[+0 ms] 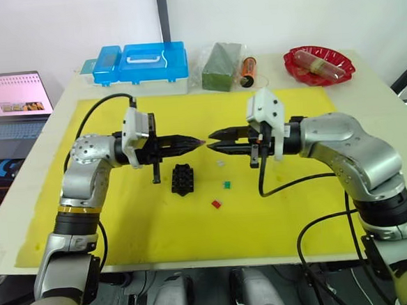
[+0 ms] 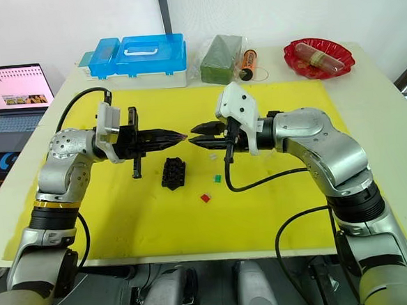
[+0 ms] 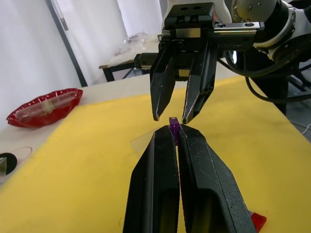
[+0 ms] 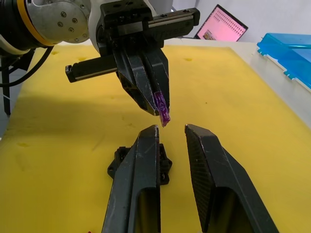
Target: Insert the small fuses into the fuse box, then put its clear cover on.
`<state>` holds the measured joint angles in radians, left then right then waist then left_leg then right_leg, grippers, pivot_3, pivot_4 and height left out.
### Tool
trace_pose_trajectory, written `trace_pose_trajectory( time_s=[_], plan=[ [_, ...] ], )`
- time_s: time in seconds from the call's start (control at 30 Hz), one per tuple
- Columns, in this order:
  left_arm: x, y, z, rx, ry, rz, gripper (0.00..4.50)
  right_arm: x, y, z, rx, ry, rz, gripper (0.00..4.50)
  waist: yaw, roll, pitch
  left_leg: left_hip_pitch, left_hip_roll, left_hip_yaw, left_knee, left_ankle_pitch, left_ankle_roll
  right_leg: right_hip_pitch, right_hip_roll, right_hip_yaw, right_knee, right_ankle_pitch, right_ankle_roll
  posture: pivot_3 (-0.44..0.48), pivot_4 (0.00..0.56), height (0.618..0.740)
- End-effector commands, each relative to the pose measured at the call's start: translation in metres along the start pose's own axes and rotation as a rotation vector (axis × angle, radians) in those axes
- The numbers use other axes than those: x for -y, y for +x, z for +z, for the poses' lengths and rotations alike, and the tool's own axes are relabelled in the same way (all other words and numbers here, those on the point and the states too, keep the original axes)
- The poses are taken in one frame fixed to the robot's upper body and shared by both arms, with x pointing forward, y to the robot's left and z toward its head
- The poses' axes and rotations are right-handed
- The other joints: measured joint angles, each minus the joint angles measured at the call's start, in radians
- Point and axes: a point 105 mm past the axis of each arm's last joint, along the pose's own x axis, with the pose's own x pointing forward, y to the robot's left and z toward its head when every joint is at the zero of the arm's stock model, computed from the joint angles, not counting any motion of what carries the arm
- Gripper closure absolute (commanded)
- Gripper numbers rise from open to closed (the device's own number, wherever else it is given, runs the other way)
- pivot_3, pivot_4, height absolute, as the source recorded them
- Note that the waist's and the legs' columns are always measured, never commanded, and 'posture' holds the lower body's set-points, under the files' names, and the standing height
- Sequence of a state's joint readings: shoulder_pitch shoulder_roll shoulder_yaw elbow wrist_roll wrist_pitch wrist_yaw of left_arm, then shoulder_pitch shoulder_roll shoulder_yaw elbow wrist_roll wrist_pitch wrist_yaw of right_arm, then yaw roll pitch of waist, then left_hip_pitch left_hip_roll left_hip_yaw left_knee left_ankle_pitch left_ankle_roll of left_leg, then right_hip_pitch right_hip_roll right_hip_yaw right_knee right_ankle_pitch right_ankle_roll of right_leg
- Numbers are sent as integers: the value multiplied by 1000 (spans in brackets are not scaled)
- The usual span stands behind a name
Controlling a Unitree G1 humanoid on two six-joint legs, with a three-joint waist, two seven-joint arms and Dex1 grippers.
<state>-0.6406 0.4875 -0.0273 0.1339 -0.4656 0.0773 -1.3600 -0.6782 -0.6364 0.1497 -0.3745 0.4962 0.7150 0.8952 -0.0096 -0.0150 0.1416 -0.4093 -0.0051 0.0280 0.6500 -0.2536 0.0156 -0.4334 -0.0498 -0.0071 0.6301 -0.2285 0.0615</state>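
My left gripper (image 1: 200,141) is shut on a tiny purple fuse (image 3: 173,127) that sticks out of its tips, held in the air above the yellow mat (image 1: 124,221). My right gripper (image 1: 212,139) faces it tip to tip, open, with its fingers just short of the fuse (image 4: 163,109) and not touching it. The black fuse box (image 1: 182,179) lies on the mat below and slightly left of the tips. A green fuse (image 1: 227,184) and a red fuse (image 1: 216,204) lie to its right. A pale, clear-looking piece (image 1: 220,163) rests under the grippers; I cannot tell if it is the clear cover.
At the table's back edge stand a blue plastic case (image 1: 141,65), a wrapped green block (image 1: 220,65), an orange cylinder (image 1: 248,71) and a red dish (image 1: 318,64). A laptop (image 1: 15,103) sits off the table to the left. Black cables hang under both arms.
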Motion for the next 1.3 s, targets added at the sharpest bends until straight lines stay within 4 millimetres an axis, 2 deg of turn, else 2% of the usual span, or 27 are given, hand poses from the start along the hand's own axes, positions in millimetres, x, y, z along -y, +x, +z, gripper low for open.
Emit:
trace_pose_trajectory(
  time_s=[0.03,1.0,1.13,1.3],
  plan=[
    [1,0,3,1,26,-14,4500,-6,1,17,41,-55,22,3619,0,0,0,0,0,0,0,0,0,0,0,0,0,0,0,0,150,740],
    [1,6,9,0,28,-31,4500,-2,5,14,45,-50,1,3619,0,0,0,0,0,0,0,0,0,0,1,0,0,0,0,0,150,740],
    [0,5,9,-2,28,-33,4500,-1,4,15,54,-48,0,4423,0,0,0,0,0,0,0,0,0,0,1,0,0,0,0,0,150,740],
    [-1,6,9,-1,28,-34,4500,-2,3,14,52,-41,9,4468,0,0,0,0,0,0,0,0,0,0,1,0,0,0,0,0,150,740]
  ],
)
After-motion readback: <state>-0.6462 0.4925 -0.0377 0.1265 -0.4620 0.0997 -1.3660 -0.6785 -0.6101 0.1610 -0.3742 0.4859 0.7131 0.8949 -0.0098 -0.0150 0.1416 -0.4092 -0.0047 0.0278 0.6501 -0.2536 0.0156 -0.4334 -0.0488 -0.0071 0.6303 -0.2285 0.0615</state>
